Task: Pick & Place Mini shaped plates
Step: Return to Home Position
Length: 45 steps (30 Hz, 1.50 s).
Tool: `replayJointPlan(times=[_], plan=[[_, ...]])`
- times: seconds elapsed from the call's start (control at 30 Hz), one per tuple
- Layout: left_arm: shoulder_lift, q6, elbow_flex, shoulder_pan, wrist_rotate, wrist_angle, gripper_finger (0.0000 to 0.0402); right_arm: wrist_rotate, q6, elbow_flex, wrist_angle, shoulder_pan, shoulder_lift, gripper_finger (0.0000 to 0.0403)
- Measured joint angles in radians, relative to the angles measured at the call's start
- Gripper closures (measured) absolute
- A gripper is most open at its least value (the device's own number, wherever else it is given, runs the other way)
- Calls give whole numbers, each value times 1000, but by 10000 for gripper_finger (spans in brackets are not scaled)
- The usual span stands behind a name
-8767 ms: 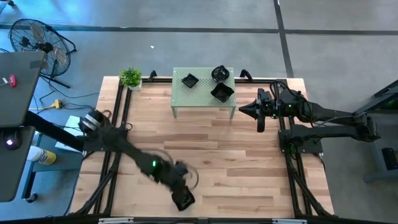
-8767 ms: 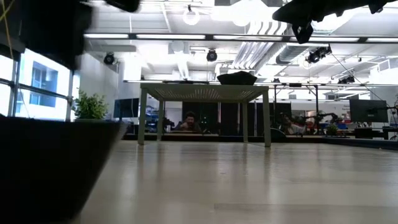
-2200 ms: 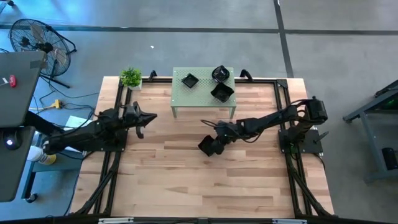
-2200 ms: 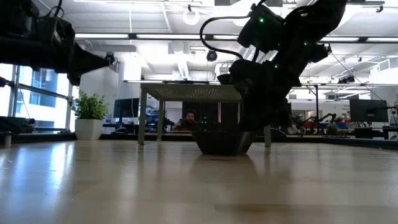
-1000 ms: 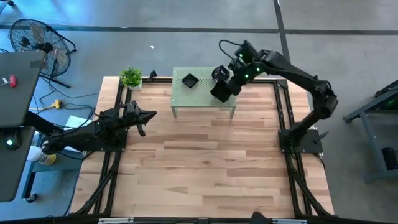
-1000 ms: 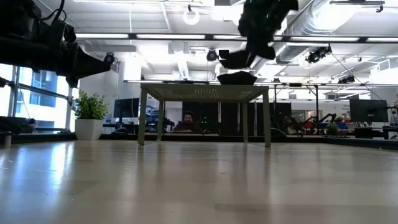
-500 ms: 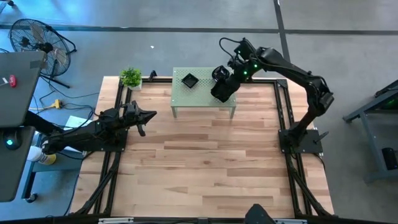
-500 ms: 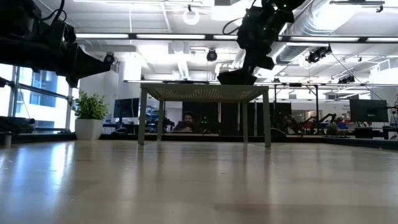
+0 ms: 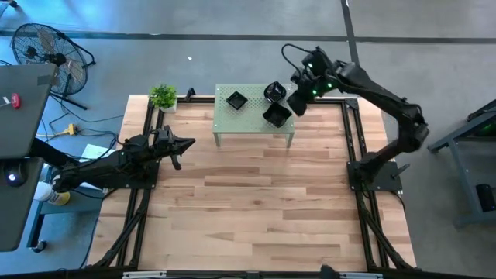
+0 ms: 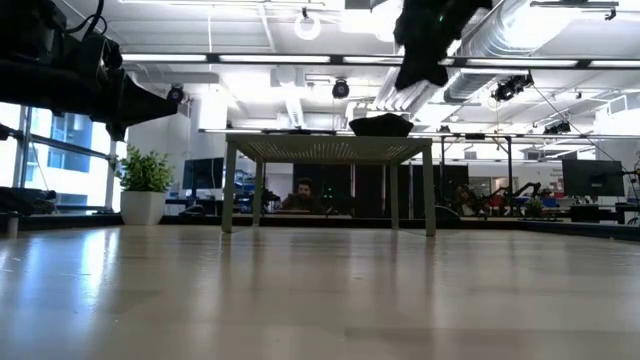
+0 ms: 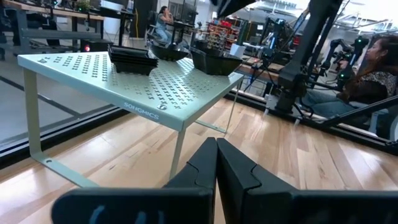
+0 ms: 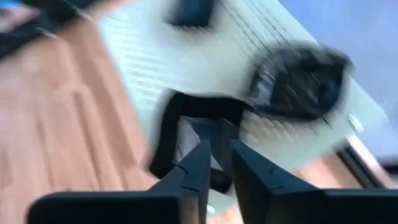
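high view: right gripper (image 9: 298, 99) hung just beside the distorted square plate stack (image 9: 277, 116) on the green shelf (image 9: 248, 124), left gripper (image 9: 184, 144) parked far left; low view: it hung close above that stack; wrist views: left fingers (image 11: 202, 168) met, right fingers (image 12: 196, 171) stood narrowly parted, both empty; a low retreat risked toppling it.

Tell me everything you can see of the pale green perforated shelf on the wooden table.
The pale green perforated metal shelf is a flat rectangular top, punched all over with small holes, on thin legs, with lettering along one edge. It stands level at the far middle of the wooden table. Three groups of glossy black mini plates rest on it. The right gripper hangs above its right end.
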Motion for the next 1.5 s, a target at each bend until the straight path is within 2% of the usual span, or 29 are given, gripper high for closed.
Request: replayJointPlan(times=[0.07,0.17,0.33,0.47,0.63,0.9,1.23,1.33,1.5], plan=[[0,0,0,0,0,0,401,-2,-9,-57,90,45,-61,364],[0,0,0,0,0,0,401,2,20,-219,316,128,-155,396],[0,0,0,0,0,0,401,96,104,-561,781,278,-312,391],[0,0,0,0,0,0,401,152,145,-783,977,354,-438,400],[0,0,0,0,-1,0,401,176,162,-989,1042,380,-643,401],[0,0,0,0,-1,0,401,175,143,-1247,1042,380,-1030,401],[0,0,0,0,-1,0,401,177,169,-1483,1050,380,-1436,402],[0,0,0,0,-1,0,401,177,189,-1522,1047,380,-1521,402],[0,0,0,0,-2,0,401,220,190,-1558,1038,376,-1521,402]])
